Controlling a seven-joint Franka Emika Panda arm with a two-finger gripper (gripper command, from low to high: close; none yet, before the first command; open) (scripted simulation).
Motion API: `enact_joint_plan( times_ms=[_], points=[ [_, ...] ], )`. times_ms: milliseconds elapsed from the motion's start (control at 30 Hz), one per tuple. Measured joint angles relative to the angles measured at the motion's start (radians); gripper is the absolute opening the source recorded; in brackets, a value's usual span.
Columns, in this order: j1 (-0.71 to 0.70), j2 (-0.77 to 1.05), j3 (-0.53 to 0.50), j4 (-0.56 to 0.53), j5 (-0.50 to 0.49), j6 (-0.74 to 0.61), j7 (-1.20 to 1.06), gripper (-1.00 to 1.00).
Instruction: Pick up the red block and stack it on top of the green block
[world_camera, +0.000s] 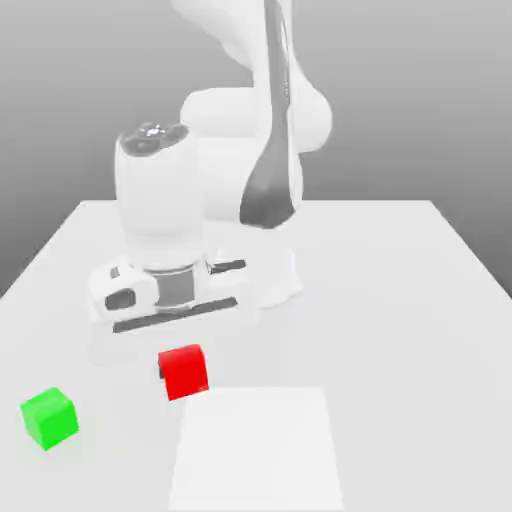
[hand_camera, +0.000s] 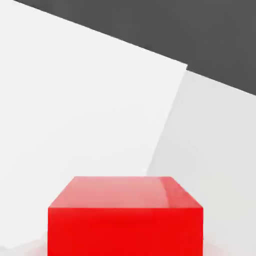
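The red block (world_camera: 183, 370) (hand_camera: 125, 217) is a small cube directly under the white hand, toward the table's front on the exterior view's left. My gripper (world_camera: 182, 374) reaches down around it, and a dark finger pad (world_camera: 161, 367) presses against the block's side, so the fingers are shut on it. The block sits slightly turned, in line with the hand. In the hand view its top and one side face loom very close. The green block (world_camera: 49, 417) rests on the table apart from the red one, farther to the exterior view's left and nearer the front edge.
A flat white square patch (world_camera: 255, 445) (hand_camera: 75, 100) lies on the pale table (world_camera: 420, 300) just in front of the red block, reaching farther to the exterior view's right. The arm's bulky white base (world_camera: 250, 270) stands behind the hand.
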Motion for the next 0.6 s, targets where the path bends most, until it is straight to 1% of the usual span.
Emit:
enact_joint_plan(
  times_ms=[133,200,300,333,533,600],
  points=[
    [-0.13,0.058,-0.076,0.105,0.008,-0.048,0.158,-1.0],
    [-0.145,0.118,-0.069,0.125,0.051,-0.012,0.154,-1.0],
    [-0.182,0.223,-0.02,0.136,0.135,0.075,0.1,-1.0],
    [-0.187,0.242,-0.012,0.138,0.15,0.09,0.09,1.0],
    [-0.19,0.251,-0.007,0.139,0.158,0.098,0.085,1.0],
    [-0.178,0.212,-0.026,0.136,0.125,0.066,0.108,1.0]
  ],
)
